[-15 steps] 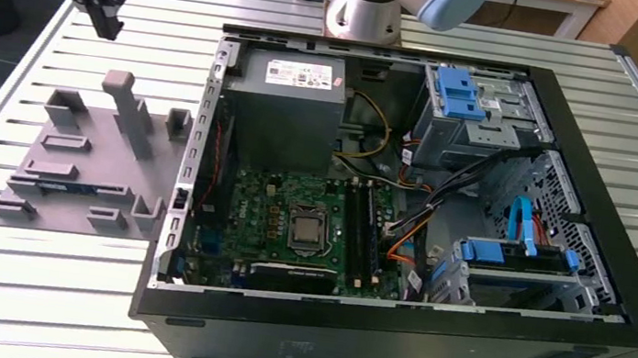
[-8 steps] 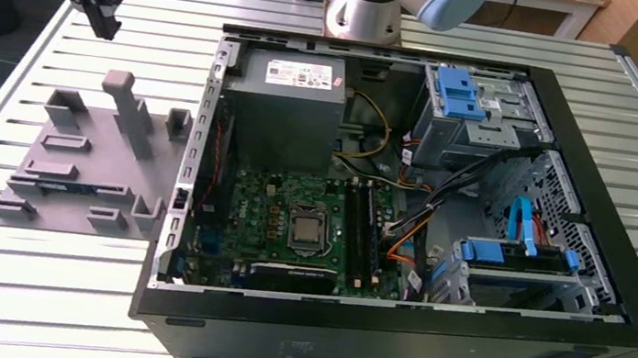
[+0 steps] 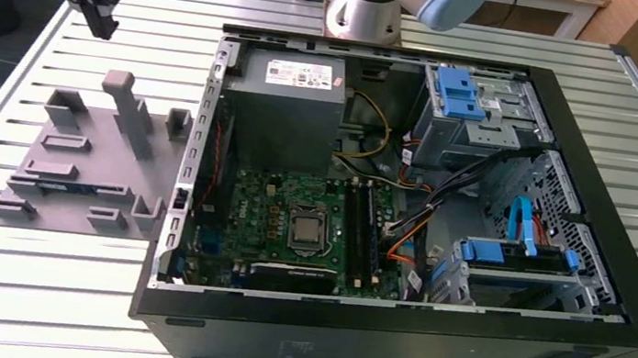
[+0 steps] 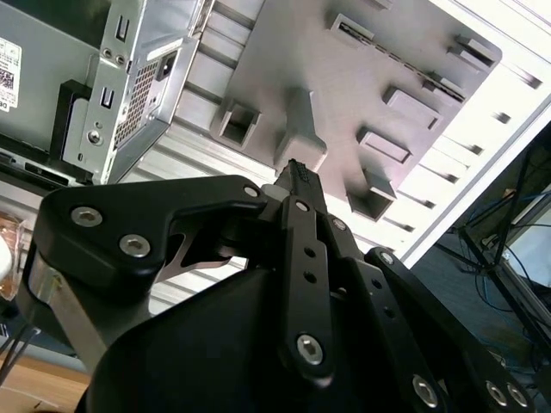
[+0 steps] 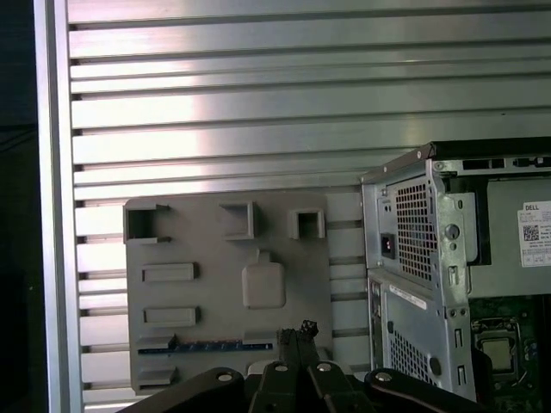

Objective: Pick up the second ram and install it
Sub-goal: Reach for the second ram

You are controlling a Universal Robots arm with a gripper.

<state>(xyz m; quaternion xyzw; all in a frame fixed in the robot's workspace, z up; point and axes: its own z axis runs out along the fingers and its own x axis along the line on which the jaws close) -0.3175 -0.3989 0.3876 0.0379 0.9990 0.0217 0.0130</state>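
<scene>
In the exterior view, the end effector [image 3: 102, 25] hangs over the far corner of the bench [image 3: 45, 291] on the exterior view's left. Its fingers are pressed together with nothing between them. Below and nearer the camera a grey tray [image 3: 80, 168] with upright blocks lies on the bench, just beside the open case [image 3: 397, 342]. The ram [image 3: 65, 185] lies flat in a long groove near the tray's near edge, well apart from the end effector. Inside the case, the board [image 3: 271, 210] carries black slots [image 3: 364, 231] beside the processor [image 3: 310, 229].

In the second wrist view, the end effector [image 4: 296, 169] points toward the tray [image 4: 344, 99], its black fingers [image 4: 303, 224] lying tight against each other and gripping nothing. A perforated metal corner of the case [image 4: 129, 82] sits to one side over the slatted bench [image 4: 194, 129].

In the first wrist view, the fingertips of the end effector [image 5: 297, 329] meet at one point in front of the tray [image 5: 224, 301]. The ram [image 5: 207, 348] shows as a blue strip in the tray's long groove, close to the fingertips in the picture but not touched. The case [image 5: 422, 258] stands beside the tray on the bench [image 5: 258, 112], the processor [image 5: 495, 348] visible inside.
</scene>
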